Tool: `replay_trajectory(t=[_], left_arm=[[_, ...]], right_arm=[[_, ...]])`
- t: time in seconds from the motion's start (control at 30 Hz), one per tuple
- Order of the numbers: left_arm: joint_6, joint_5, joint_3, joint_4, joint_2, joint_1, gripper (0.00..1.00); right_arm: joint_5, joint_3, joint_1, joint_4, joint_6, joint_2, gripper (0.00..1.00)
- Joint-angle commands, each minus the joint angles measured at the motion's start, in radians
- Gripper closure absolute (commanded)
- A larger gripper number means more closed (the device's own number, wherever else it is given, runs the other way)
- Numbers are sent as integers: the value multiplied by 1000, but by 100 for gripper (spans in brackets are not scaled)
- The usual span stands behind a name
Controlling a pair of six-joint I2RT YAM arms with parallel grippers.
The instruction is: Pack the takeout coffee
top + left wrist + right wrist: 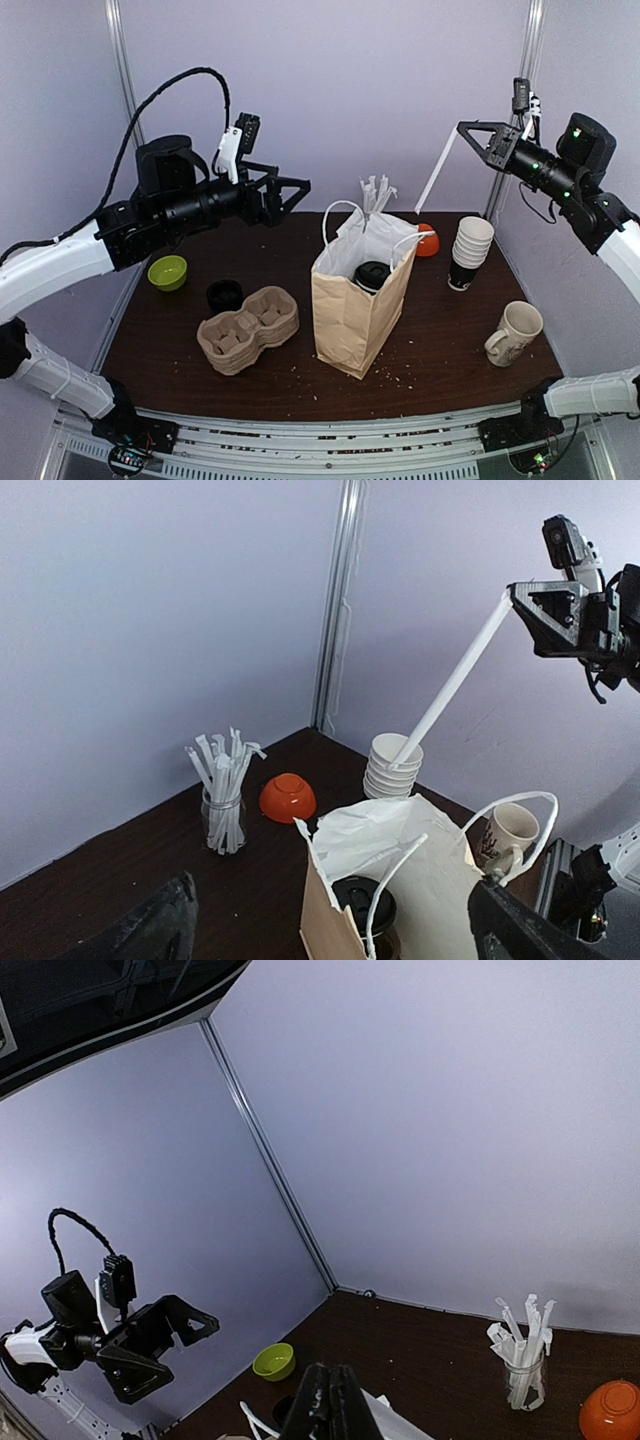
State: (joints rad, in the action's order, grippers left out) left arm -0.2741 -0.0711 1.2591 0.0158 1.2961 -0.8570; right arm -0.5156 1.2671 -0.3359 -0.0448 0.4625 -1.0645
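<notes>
Brown paper bag (350, 310) stands upright mid-worktop (440, 350) with its mouth open. The coffee (372, 274) sits inside it, black lid showing just below the rim, so the cup looks packed already. Left tool (298, 192) hangs above the worktop, left of the bag, jaws spread wide and holding nothing. It likely has more to do, as it is still moving. Right tool (466, 128) is high at the right, pinched tight on a white straw (438, 170) that slants down toward the bag, probably the next item to drop in beside the cup.
</notes>
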Motion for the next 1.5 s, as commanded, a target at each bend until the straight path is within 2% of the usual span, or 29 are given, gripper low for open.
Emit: replay_trajectory(t=[0.0, 0.47, 0.83, 1.2, 1.47], left_arm=[[42, -101, 62, 67, 64, 6, 3], [32, -128, 22, 35, 136, 6, 5], [58, -149, 58, 78, 220, 6, 13], [96, -243, 91, 104, 267, 6, 49], [121, -263, 123, 113, 283, 3, 87]], right_arm=[[-47, -20, 1, -43, 4, 23, 100], [-207, 32, 0, -110, 83, 34, 100], [-327, 13, -14, -137, 139, 15, 100], [-328, -18, -30, -134, 128, -2, 100], [-348, -21, -37, -100, 100, -2, 100]])
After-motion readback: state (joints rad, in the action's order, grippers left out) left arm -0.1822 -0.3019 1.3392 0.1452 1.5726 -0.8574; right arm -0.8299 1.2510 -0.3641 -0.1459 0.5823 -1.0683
